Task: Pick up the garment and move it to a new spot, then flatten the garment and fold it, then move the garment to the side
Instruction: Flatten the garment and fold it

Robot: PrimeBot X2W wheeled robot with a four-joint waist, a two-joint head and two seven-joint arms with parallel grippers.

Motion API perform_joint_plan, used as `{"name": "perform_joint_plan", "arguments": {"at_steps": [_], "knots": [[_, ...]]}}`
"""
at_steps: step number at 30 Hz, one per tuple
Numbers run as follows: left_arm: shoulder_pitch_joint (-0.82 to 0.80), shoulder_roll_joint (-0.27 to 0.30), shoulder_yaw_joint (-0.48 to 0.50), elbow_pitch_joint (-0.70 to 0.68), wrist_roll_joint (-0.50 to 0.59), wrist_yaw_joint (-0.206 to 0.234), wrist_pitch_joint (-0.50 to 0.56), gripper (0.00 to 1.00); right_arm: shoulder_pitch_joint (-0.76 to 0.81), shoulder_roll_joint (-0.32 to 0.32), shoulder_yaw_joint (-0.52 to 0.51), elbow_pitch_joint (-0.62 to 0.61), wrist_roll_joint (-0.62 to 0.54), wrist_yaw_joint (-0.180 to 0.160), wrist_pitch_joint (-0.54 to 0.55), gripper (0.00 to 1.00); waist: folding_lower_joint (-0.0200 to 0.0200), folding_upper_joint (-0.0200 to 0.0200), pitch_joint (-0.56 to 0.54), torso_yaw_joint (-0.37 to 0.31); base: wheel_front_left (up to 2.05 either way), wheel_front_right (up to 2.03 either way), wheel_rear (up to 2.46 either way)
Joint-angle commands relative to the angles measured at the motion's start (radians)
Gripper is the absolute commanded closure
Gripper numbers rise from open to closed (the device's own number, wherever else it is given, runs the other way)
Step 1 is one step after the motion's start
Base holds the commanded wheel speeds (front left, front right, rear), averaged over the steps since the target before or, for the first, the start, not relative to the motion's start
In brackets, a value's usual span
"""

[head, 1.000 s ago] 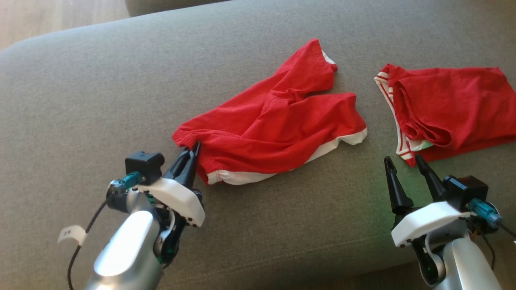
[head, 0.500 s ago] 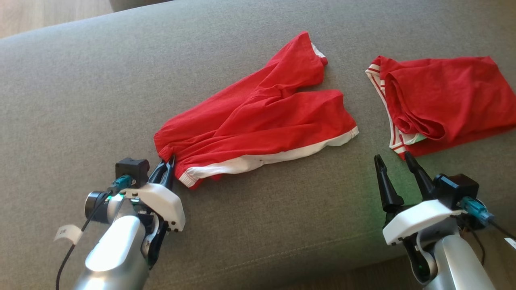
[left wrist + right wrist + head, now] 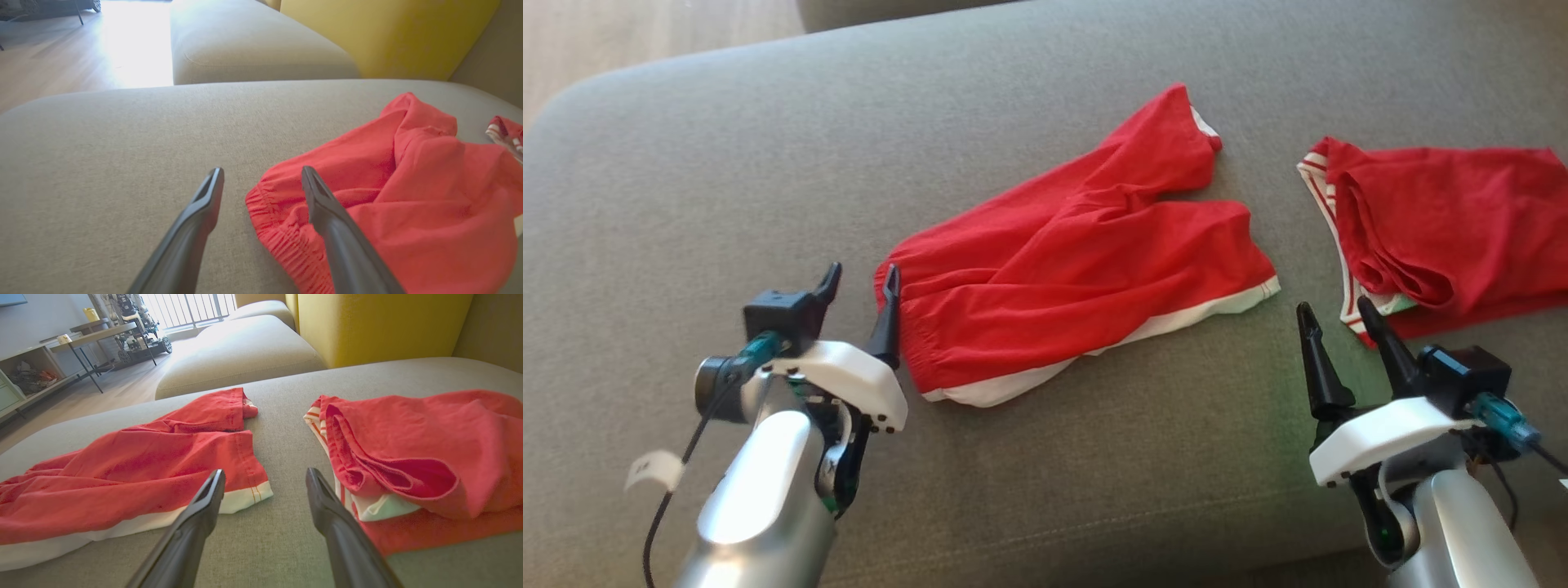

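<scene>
Hanging wide open now, the left gripper (image 3: 862,278) has one finger over the waistband corner of the red shorts (image 3: 1086,278), the other over bare grey couch (image 3: 686,163). Shorts sprawl toward 2 o'clock; a second red garment (image 3: 1445,220) with striped trim lies apart at their 3 o'clock, right gripper (image 3: 1335,314) beside it at 5, fingers spread too. A second ago the left one was pinched on that corner. Its forearm comes up from 7 o'clock, fingers pointing to 12.
</scene>
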Motion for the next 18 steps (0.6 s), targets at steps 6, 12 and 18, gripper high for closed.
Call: {"name": "perform_joint_plan", "arguments": {"at_steps": [6, 12, 18], "knots": [[0.079, -0.015, 0.158, -0.231, -0.005, 0.041, -0.013, 0.0, -0.004, 0.0, 0.018, -0.07, 0.003, 0.0, -0.018, 0.0, 0.0, 0.0, -0.042, 0.04, 0.0, 0.0, 0.0], [0.248, -0.055, 0.29, -0.532, 0.057, 0.043, -0.013, 0.0, 0.042, 0.0, 0.004, -0.128, 0.011, 0.0, -0.044, 0.0, 0.0, 0.0, -0.078, 0.071, 0.0, 0.0, 0.0], [0.391, -0.067, 0.28, -0.577, 0.069, 0.014, -0.013, 0.0, 0.082, 0.0, -0.028, -0.191, 0.008, 0.0, -0.059, 0.0, 0.0, 0.0, -0.111, 0.096, 0.0, 0.0, 0.0]]}}
